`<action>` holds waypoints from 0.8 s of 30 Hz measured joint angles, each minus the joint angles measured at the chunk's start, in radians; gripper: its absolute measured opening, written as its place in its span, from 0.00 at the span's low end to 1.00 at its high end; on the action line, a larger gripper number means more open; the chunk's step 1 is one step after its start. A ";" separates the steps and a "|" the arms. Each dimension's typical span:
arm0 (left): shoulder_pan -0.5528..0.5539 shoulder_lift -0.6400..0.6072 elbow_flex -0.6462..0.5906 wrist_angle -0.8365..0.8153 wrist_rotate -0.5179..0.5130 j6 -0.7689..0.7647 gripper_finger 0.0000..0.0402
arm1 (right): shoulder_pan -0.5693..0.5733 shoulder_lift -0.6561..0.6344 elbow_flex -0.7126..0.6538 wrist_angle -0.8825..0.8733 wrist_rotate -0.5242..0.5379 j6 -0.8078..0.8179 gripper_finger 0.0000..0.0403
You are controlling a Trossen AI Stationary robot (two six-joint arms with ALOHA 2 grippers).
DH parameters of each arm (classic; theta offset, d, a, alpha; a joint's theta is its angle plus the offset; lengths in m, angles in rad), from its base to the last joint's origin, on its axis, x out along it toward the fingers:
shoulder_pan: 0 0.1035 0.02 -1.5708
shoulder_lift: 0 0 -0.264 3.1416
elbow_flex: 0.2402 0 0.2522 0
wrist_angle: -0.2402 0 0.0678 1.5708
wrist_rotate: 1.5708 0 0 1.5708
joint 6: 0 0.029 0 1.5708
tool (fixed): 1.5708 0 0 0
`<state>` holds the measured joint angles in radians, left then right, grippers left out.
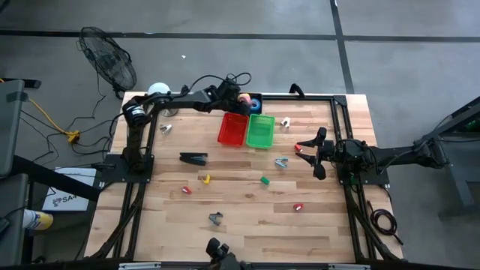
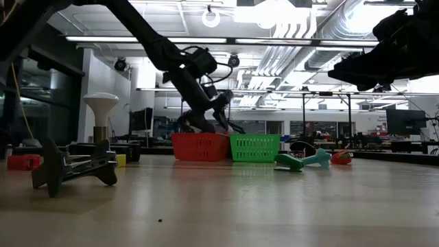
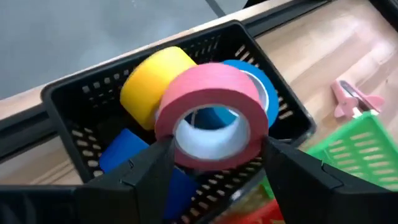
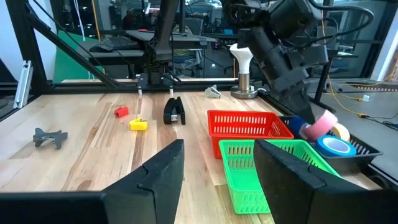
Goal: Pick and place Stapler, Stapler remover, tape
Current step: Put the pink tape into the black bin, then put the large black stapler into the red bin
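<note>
Left gripper (image 3: 211, 155) clamped on the pink tape (image 3: 211, 112), lifted just above the black basket (image 3: 81, 106), presumably headed for a coloured basket. Stapler (image 1: 193, 158) lying on the bench (image 1: 240, 210). Right gripper (image 4: 214, 168) partly open, empty, parked mid-bench.

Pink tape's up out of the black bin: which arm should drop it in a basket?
Left. Its pincer is shut on the pink tape above the black bin, right beside the red basket. The right pincer sits open over the table's right side, holding nothing.
</note>
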<state>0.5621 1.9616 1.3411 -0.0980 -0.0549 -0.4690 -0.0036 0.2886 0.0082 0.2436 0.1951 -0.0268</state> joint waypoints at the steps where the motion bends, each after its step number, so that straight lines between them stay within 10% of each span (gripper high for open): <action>1: 0.000 0.005 0.002 0.006 -0.001 -0.005 0.59 | 0.000 0.000 0.000 0.000 0.000 0.000 0.46; 24: 0.000 -0.122 -0.001 -0.134 -0.009 0.055 0.59 | 0.000 0.000 0.000 0.000 0.000 0.000 0.46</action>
<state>0.5625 1.8392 1.3403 -0.2319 -0.0644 -0.4143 -0.0036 0.2886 0.0082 0.2439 0.1951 -0.0269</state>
